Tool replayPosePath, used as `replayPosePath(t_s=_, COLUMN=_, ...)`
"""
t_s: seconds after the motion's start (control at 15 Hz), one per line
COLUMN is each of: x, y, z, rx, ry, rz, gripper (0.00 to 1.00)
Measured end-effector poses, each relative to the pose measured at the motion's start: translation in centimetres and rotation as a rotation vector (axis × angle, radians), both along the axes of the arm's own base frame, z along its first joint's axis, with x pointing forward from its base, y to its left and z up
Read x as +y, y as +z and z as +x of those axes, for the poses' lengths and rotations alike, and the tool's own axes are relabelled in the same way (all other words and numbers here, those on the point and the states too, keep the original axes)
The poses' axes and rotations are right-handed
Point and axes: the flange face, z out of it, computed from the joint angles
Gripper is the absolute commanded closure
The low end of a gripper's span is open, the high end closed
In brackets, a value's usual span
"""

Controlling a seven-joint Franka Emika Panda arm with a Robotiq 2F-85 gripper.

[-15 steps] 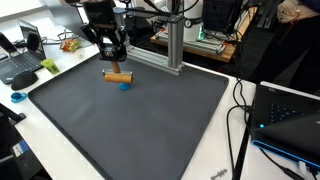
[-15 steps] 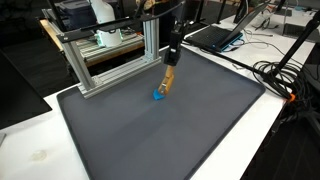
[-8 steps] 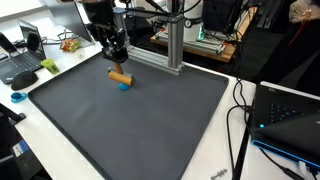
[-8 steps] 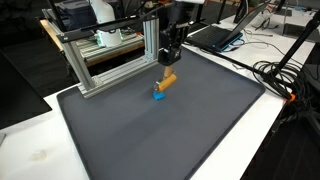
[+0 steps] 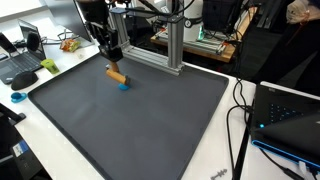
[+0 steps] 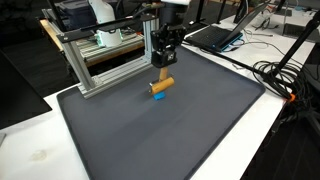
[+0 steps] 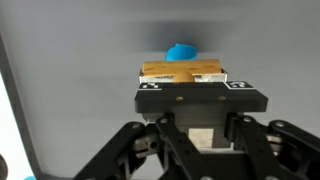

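Observation:
My gripper (image 5: 113, 62) hangs over the far part of a dark grey mat (image 5: 140, 125), near a metal frame. It is shut on a short wooden block (image 5: 117, 74), held level above the mat. A small blue object (image 5: 124, 86) lies on the mat right beside the block. In an exterior view the gripper (image 6: 162, 72) stands straight above the block (image 6: 162, 85), with the blue object (image 6: 158, 96) just in front. In the wrist view the block (image 7: 181, 71) lies across the gripper's (image 7: 181, 82) tip, with the blue object (image 7: 181, 51) beyond it. The fingertips are hidden.
An aluminium frame (image 6: 110, 60) stands along the mat's far edge, close to the gripper. Laptops (image 5: 285, 125) and cables (image 6: 285, 80) lie on the white table round the mat. A blue cup (image 5: 18, 98) sits off the mat's corner.
The gripper has turned about its vertical axis, and the wooden block has swung round with it, staying next to the blue object.

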Motion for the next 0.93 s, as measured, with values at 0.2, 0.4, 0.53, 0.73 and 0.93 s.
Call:
replayPosePath(t_s=0.2, x=-0.3, y=-1.8, z=0.1, rx=0.023, ry=-0.009, rz=0.002, gripper=0.78)
replayPosePath(t_s=0.4, x=-1.0, y=-3.7, z=0.5, rx=0.013, ry=-0.042, rz=0.018, gripper=0.78)
replayPosePath(t_s=0.53, x=-1.7, y=-4.5, z=0.8, rx=0.000, ry=-0.068, rz=0.036, gripper=0.78)
replayPosePath(t_s=0.73, x=-2.6, y=-4.8, z=0.7, rx=-0.001, ry=-0.103, rz=0.048, gripper=0.78)
replayPosePath(t_s=0.93, x=-2.8, y=-4.9, z=0.7, rx=-0.002, ry=-0.124, rz=0.049, gripper=0.78)
